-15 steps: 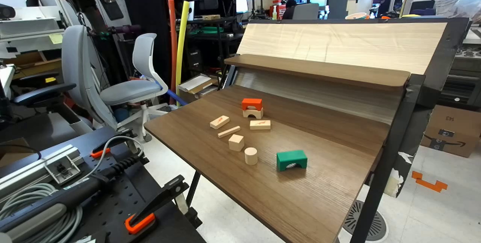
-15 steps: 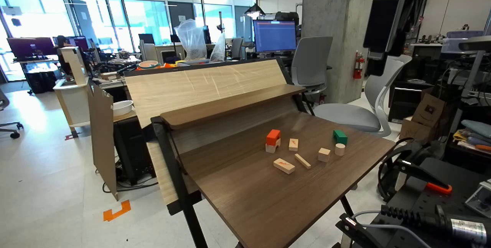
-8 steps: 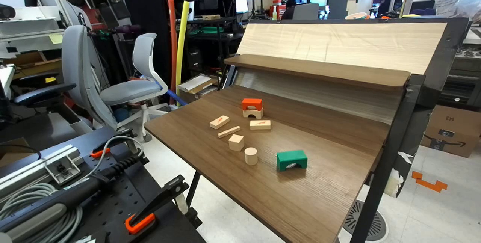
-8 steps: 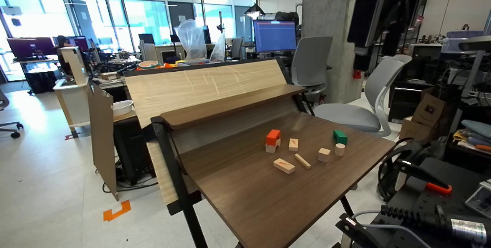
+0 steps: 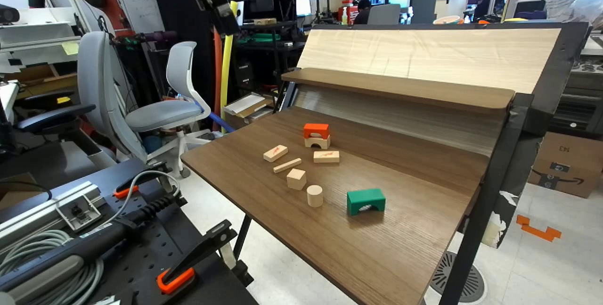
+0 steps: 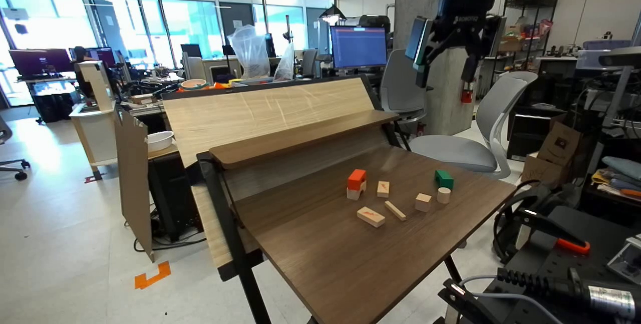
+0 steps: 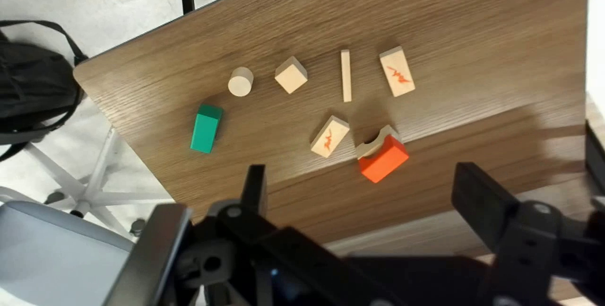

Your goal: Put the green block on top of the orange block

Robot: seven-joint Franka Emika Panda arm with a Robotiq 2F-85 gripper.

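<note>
The green block (image 5: pixel 365 200) is arch-shaped and stands on the brown table, near the tan cylinder; it also shows in an exterior view (image 6: pixel 443 179) and the wrist view (image 7: pixel 206 128). The orange block (image 5: pixel 316 129) is an orange-red arch resting on top of a tan arch block (image 5: pixel 317 143); it also shows in an exterior view (image 6: pixel 357 179) and the wrist view (image 7: pixel 384 159). My gripper (image 6: pixel 445 77) is high above the blocks, open and empty, with its fingers spread wide. In the wrist view the gripper (image 7: pixel 361 173) frames the orange block from far above.
A tan cylinder (image 5: pixel 314 196), tan cube (image 5: pixel 296 179), thin stick (image 5: pixel 287 165) and two flat tan blocks (image 5: pixel 326 156) (image 5: pixel 275 153) lie between the green and orange blocks. A raised shelf (image 5: pixel 400 87) runs along the table's back. A chair (image 6: pixel 453 151) stands beside the table.
My gripper has swung closer to the table, rightward in one exterior view and leftward in another. It has turned, so both spread fingers now show. The blocks have not moved.
</note>
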